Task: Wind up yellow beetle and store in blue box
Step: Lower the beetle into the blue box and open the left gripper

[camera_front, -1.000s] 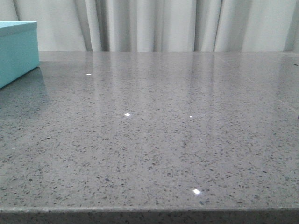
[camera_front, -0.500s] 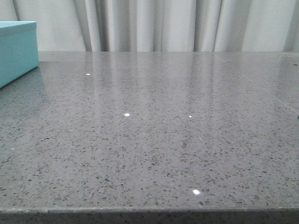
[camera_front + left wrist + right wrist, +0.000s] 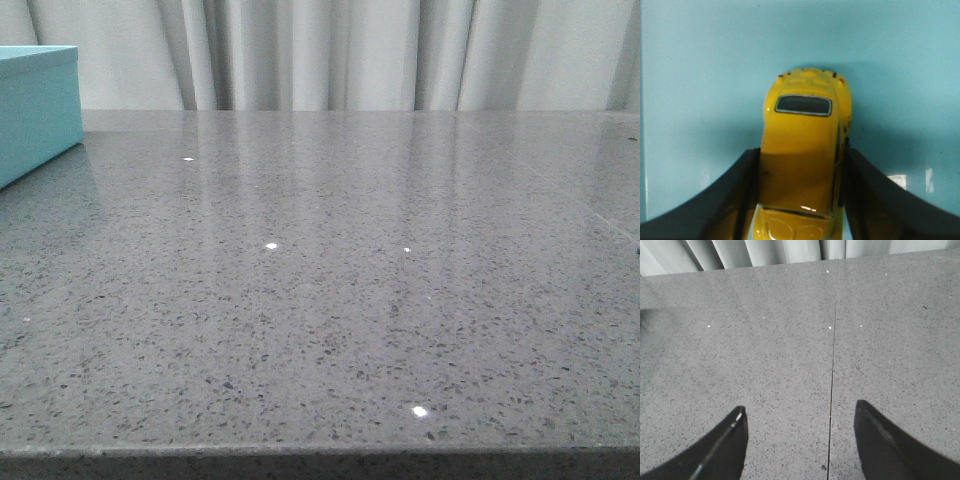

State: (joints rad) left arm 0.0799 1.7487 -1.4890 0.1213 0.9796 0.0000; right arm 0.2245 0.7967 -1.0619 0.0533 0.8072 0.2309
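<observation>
the left gripper (image 3: 800, 200) squeezes the yellow beetle (image 3: 805, 150) over the blue box (image 3: 35, 110); it moved down; right gripper (image 3: 800, 440) gapes.

From my station this reads as a staged test bench rather than anyone's home or kitchen: I see a broad grey speckled stone-look tabletop (image 3: 340, 300), polished enough to mirror the backdrop and throw small glints of overhead light. Pale pleated curtains (image 3: 330, 55) close off the whole far side, and in the right wrist view a thin straight seam (image 3: 833, 360) runs between two slabs of the surface. The only furnishing I can pick out is a turquoise box (image 3: 35, 110) at the far left edge, so I'd call it a robotics lab setup, probably.
</observation>
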